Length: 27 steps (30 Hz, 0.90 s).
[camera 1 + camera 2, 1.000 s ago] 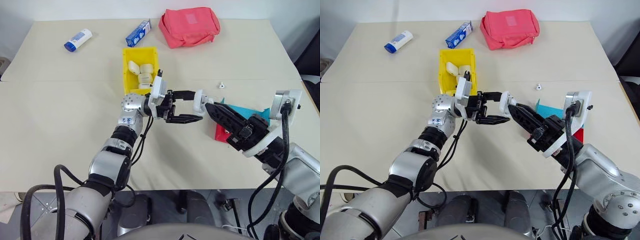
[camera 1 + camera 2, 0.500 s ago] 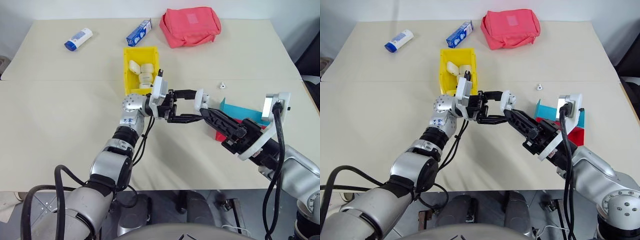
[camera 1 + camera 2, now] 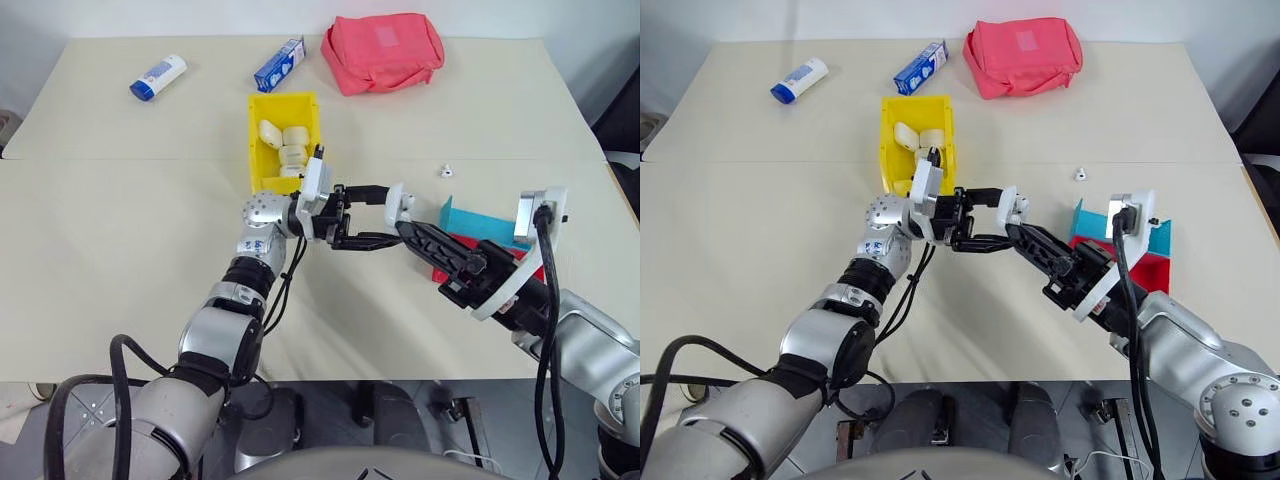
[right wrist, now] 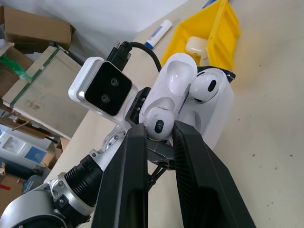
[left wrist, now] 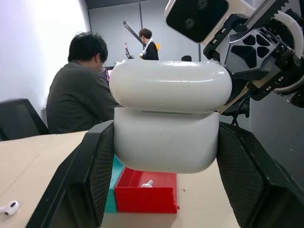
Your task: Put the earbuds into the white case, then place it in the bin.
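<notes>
Right wrist view shows the right gripper [image 4: 159,135] pinching an earbud [image 4: 157,122], now lower at the open white case [image 5: 166,142] clamped mid-table in the left gripper [image 3: 362,214], so seating looks imminent

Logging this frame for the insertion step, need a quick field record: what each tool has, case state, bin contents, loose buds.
left tool: shut on the white case, held above the table
case lid: open
right tool: shut on an earbud, at the case's open top
second earbud: sitting in the case
bin: yellow, holds several cream cases
loose earbuds: one on the table, one in the red tray
</notes>
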Available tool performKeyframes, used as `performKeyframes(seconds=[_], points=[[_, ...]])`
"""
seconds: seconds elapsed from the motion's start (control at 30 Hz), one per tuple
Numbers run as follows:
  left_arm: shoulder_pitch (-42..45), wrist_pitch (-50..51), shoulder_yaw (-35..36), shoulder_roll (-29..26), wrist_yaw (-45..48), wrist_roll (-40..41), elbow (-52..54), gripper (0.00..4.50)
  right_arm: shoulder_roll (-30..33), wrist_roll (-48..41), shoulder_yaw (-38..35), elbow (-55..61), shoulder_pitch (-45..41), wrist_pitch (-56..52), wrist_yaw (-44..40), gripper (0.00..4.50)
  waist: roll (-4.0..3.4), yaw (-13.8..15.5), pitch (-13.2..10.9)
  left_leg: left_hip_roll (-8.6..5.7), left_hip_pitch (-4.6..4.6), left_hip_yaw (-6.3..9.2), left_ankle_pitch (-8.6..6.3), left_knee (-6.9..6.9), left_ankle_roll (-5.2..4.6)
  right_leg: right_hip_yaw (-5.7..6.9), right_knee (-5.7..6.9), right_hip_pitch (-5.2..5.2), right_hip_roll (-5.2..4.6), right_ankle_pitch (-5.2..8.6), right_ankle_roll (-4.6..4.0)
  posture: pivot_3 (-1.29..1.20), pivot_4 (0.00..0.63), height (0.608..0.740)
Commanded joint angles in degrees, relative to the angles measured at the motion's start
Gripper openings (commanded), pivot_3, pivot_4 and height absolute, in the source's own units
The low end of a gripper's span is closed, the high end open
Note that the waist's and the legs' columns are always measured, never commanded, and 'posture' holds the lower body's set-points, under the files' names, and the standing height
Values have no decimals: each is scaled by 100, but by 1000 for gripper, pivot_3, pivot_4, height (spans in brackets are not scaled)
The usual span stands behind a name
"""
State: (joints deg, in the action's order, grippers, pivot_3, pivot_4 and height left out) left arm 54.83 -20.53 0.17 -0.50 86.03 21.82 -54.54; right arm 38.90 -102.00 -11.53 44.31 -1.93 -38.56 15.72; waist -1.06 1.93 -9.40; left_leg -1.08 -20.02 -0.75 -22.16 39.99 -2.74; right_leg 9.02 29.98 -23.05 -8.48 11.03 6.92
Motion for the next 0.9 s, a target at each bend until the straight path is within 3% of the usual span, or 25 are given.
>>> performKeyframes(seconds=[0.03,0.37,0.9], points=[[53,9,25,75,524,214,478,2801,140,166,-57,-444,59,119,275,382,0,17,0,0,-1,0,0,1,0,0,0,-1,0,-1,0,0,150,740],[-24,110,27,33,545,297,680,2801,222,344,141,-928,-71,76,589,382,4,119,2,-1,-19,-6,9,2,-2,-1,-3,-25,1,-13,-6,0,150,740],[173,-234,213,37,166,187,188,2801,390,-104,324,-504,-74,72,361,382,7,118,4,-1,-21,-9,9,2,-5,-1,-7,-26,0,-16,-7,0,150,740]])
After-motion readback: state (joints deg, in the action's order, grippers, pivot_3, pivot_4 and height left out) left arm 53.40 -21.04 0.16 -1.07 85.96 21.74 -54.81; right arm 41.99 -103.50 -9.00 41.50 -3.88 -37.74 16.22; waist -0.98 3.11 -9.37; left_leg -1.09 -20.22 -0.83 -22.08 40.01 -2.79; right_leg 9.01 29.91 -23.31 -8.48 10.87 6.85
